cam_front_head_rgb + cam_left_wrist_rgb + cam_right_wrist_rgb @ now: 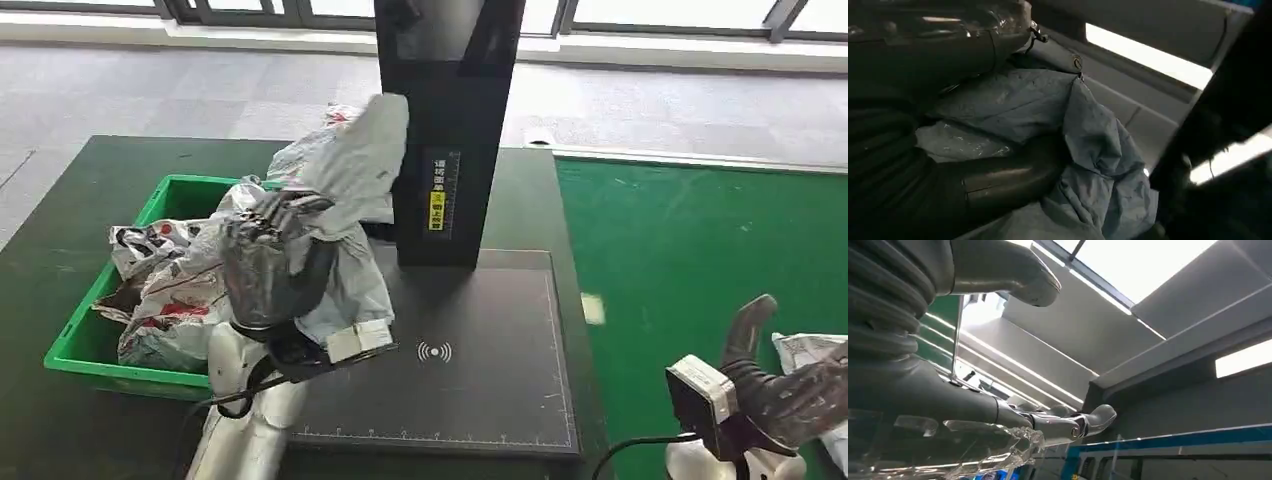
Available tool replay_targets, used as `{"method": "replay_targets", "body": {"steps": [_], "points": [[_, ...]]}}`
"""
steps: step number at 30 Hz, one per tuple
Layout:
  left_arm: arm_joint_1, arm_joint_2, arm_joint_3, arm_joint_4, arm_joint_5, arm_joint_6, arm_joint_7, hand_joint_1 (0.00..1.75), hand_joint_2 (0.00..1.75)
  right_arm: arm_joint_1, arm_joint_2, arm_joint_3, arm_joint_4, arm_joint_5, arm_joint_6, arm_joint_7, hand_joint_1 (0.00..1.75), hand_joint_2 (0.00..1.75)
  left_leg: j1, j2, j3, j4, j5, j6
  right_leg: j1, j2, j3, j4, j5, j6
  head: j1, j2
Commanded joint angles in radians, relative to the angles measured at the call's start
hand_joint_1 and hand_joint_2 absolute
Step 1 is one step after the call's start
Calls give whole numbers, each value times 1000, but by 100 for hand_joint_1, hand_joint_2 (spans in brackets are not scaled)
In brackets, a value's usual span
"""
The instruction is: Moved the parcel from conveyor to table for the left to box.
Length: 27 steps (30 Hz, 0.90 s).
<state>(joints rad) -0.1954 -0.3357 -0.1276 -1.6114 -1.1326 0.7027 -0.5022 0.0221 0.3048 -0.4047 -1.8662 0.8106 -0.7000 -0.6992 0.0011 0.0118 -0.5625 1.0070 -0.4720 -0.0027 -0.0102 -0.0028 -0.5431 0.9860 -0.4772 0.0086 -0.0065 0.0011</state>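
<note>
Lower right of the head view: right hand [790, 395], dark fingers [748, 325] spread apart, holding nothing, thumb raised, over the green conveyor belt [700, 280]. Just beside it at the frame's edge, a white poly-bag parcel [815, 350] lying on the belt, apart from the fingers. In the right wrist view, same hand [973, 365] seen from behind, thumb [1013, 275] and fingers [1068, 422] well apart, nothing between them, ceiling and window light beyond.

Lower left: silver left arm [245, 420] rising to the left hand [268, 265], lifted above the near left edge of the black scanning pad [470, 380] on the dark desk [60, 260]. Fingers curled around a crumpled grey-white parcel [355, 175], bag gripped and held upright, its top reaching beside the black scanner column [450, 130]. In the left wrist view, grey-blue wrinkled plastic of the parcel [1088, 145] pressed between thumb [1003, 182] and fingers [948, 50], clear of any surface.

Left of the hand, a green bin [100, 340] on the desk, holding several other white bags with red and black print [165, 300]. Farther back, the column standing at the pad's far edge, yellow label [437, 210] on its front. Beyond, grey floor [200, 90] and window frames [650, 20].
</note>
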Motion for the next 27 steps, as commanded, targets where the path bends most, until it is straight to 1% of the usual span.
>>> {"method": "replay_targets", "body": {"steps": [1, 4, 5, 6, 7, 8, 9, 10, 11, 12, 13, 14, 15, 17, 18, 19, 21, 22, 23, 24, 25, 27], "points": [[41, -13, 273, -253, 190, -5, -122, 175, 175, -42, 44, -32, 62, -4, 2, 1, 0, 175, 0, 5, 2, -2, 0, -1, 0, 6, 0, -1, 1, -1, 0, 0], [20, -13, 429, -249, 296, -5, -196, 175, 175, -36, 44, -17, 72, -7, 2, 1, 0, 175, 1, 3, 2, -1, 0, -1, 0, 4, 0, -1, 1, -1, 0, 0], [20, -13, 463, -236, 310, -5, -195, 175, 175, -38, 44, -15, 73, -13, 2, 1, 0, 175, 0, 3, 1, -1, 0, -1, 0, 4, 0, -1, 1, -1, 0, 0], [2, -13, 524, -211, 309, -5, -196, 175, 175, -40, 44, -12, 74, -16, 2, 1, 0, 175, 0, 3, 2, -2, 0, -1, 0, 4, 0, -1, 1, -1, 1, 0], [-4, -13, 552, -179, 293, -5, -172, 175, 175, -39, 44, -8, 73, -18, 2, 2, 0, 175, 0, 3, 2, -2, 0, -1, 0, 4, 0, -1, 1, -1, 1, 0], [-19, -13, 616, -105, 269, -5, -183, 175, 175, -43, 44, -2, 74, -7, 2, 10, 0, 175, 0, 2, 1, -1, 0, -1, 0, 2, 0, 0, 1, -1, 0, 0], [-44, -13, 632, -28, 220, -5, -145, 175, 175, -39, 44, -3, 80, -13, 2, 1, 0, 175, 0, 2, 3, -3, 1, -1, 0, 3, 1, -2, 1, -1, 0, 0], [-51, -13, 592, 55, 131, -5, -51, 175, 175, -36, 44, -8, 79, -9, 2, 1, 0, 175, 0, 1, 3, -3, 1, -1, -1, 2, 2, -1, 1, -1, 0, 0], [-64, -13, 542, 200, -19, -5, 81, 175, 175, -24, 44, -9, 77, -7, 2, 1, 0, 175, 0, 0, 4, -5, 2, -2, 0, 1, 3, -3, 1, -2, 0, 0], [-102, -13, 520, 335, -214, -5, 239, 175, 175, -9, 44, -2, 64, -7, 2, 5, 0, 175, -1, -5, 4, -5, 2, -1, -1, -4, 4, -3, 1, -1, 0, 0], [-102, -13, 520, 335, -214, -5, 239, 175, 175, -9, 44, -2, 64, -7, 2, 5, 0, 175, -1, -9, 4, -5, 3, -1, -1, -8, 5, -3, 0, -1, 0, 0], [-102, -13, 520, 335, -214, -5, 239, 175, 175, -9, 44, -2, 64, -7, 2, 5, 0, 175, -1, -10, 4, -6, 4, -1, -1, -10, 5, -5, 1, -1, 0, 0], [-102, -13, 520, 335, -214, -5, 239, 175, 175, -9, 44, -2, 64, -7, 2, 5, 0, 175, -1, -8, 4, -4, 3, -1, -1, -8, 2, -3, 1, -1, 0, 0], [-102, -13, 520, 335, -214, -5, 239, 175, 175, -9, 44, -2, 64, -7, 2, 5, 0, 175, 0, -7, 2, -3, 3, -1, 0, -7, 3, -3, 1, -1, 1, 0], [-133, -13, 521, 434, -260, -5, 300, 175, 175, 1, 44, 9, 58, -9, 2, 1, 0, 175, 0, -5, 1, -2, 1, -1, 0, -5, 2, -2, 1, -1, 1, 0], [-162, 23, 520, 543, -298, -5, 354, 175, 175, 6, 44, 25, 45, 6, 2, 17, 0, 175, -1, -5, 2, -2, 2, -1, -1, -6, 2, -2, 1, -1, 0, 0], [-178, 19, 533, 607, -327, -5, 396, 175, 175, 23, 44, 35, 38, -3, 2, 8, 0, 175, -1, -4, 3, -3, 2, -1, -1, -5, 2, -2, 1, -1, 1, 0], [-188, 32, 547, 658, -336, -5, 416, 175, 175, 33, 44, 43, 33, -2, 2, 9, 0, 175, -1, -6, 4, -5, 3, -2, -1, -6, 4, -4, 1, -1, 0, 0], [-204, 39, 561, 694, -336, -5, 424, 175, 175, 43, 44, 48, 35, -7, 2, 1, 0, 175, -2, -6, 3, -3, 2, -2, -1, -5, 3, -2, 1, -1, 1, 0], [-207, 40, 572, 702, -347, -5, 422, 175, 175, 45, 44, 52, 41, 0, 2, 1, 0, 175, -1, -7, 4, -4, 2, -2, -1, -6, 4, -3, 1, -2, 1, 0], [-207, 40, 572, 702, -347, -5, 422, 175, 175, 45, 44, 52, 41, 0, 2, 1, 0, 175, -1, -6, 2, -2, 2, -2, -1, -6, 2, -2, 1, -1, 0, 0], [-205, 39, 586, 710, -348, -5, 422, 175, 175, 38, 44, 65, 45, 10, 2, 1, 0, 175, -1, -5, 4, -4, 2, -2, 0, -4, 3, -3, 1, -2, 1, 0]]}}
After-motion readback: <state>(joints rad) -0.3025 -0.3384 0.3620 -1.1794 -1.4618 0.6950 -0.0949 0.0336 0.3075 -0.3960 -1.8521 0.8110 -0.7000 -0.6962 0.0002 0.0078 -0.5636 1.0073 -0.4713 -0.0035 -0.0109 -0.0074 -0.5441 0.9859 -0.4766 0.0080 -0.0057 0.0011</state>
